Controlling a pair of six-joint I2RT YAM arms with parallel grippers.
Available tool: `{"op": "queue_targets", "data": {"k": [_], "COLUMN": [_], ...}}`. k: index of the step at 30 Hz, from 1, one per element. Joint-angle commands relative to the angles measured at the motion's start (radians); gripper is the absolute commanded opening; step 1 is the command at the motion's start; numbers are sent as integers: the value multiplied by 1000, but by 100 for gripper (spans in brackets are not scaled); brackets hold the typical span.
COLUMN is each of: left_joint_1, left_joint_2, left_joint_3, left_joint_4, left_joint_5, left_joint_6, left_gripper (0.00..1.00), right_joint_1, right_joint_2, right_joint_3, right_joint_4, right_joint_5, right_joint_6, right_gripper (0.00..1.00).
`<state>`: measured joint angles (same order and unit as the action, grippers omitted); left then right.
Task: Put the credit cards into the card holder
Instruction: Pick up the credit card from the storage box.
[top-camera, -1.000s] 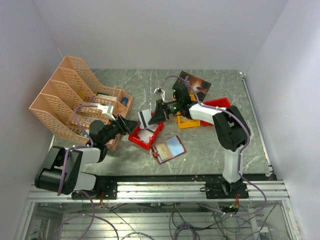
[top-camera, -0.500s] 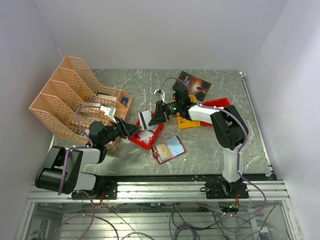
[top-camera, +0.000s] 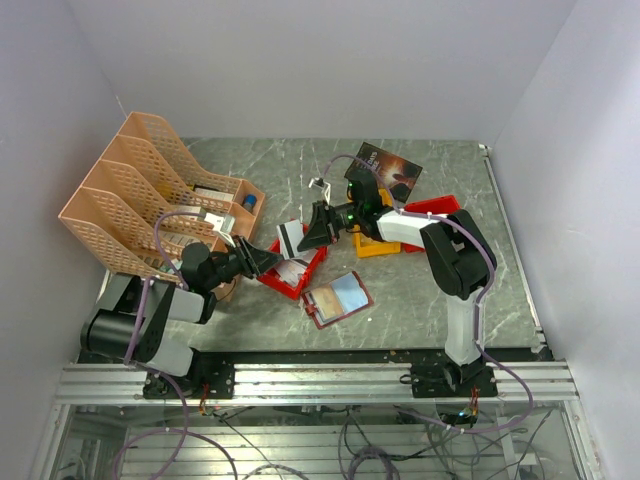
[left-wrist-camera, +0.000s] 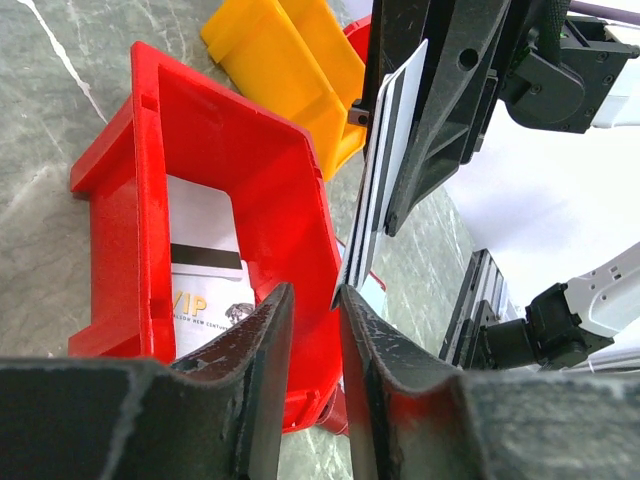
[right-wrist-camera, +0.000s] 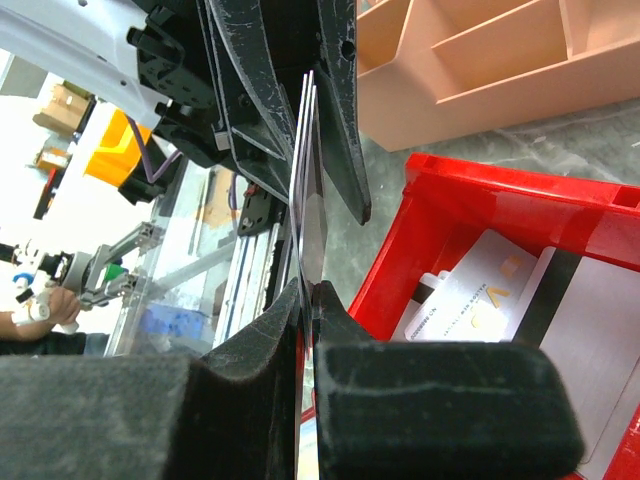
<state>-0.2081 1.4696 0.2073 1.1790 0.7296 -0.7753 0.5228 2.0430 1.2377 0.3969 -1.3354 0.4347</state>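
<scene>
The right gripper (right-wrist-camera: 308, 292) is clamped tight on a white credit card (left-wrist-camera: 392, 140) with a dark magnetic stripe, holding it above the red bin (left-wrist-camera: 262, 170). Edge-on it looks like two layers, so I cannot tell whether one card or two are pinched. The left gripper (left-wrist-camera: 315, 300) faces it with its fingers only narrowly parted. The card's free corner sits right at the tip of that gap, and no firm grip from this side shows.

The held card lies about flat, striped face up, its long axis running front to back. More credit cards (left-wrist-camera: 205, 258) lie flat in the red bin, one with a black stripe and another with "VIP" print. The card holder (top-camera: 337, 298) lies open on the table just beside the bin's near end, pale inside up, long axis slanted.

The table (top-camera: 420, 290) is grey-green marbled stone, with plain white walls around it. A yellow bin (left-wrist-camera: 290, 60) sits to the right of the red one, and a peach file organizer (top-camera: 140, 190) stands at the left.
</scene>
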Motion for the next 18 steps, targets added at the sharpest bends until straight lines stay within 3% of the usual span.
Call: {"op": "queue_targets", "data": {"k": [1, 8, 13, 18], "left_joint_1": [13, 19, 19, 19], "left_joint_2": [9, -39, -56, -43], "left_joint_3": [9, 9, 25, 43], "left_joint_4": [85, 21, -34, -28], "left_joint_5": [13, 9, 6, 26], "left_joint_6": [9, 38, 62, 59], "left_gripper": [34, 34, 25, 23], "right_joint_1": [-3, -3, -2, 3], "right_joint_2": [10, 14, 15, 19], "right_joint_3": [-6, -2, 2, 3], "right_joint_4": [31, 7, 3, 1], "right_joint_5": [-27, -24, -24, -27], "right_joint_6": [13, -2, -4, -2], "right_gripper": [0, 0, 0, 0]}}
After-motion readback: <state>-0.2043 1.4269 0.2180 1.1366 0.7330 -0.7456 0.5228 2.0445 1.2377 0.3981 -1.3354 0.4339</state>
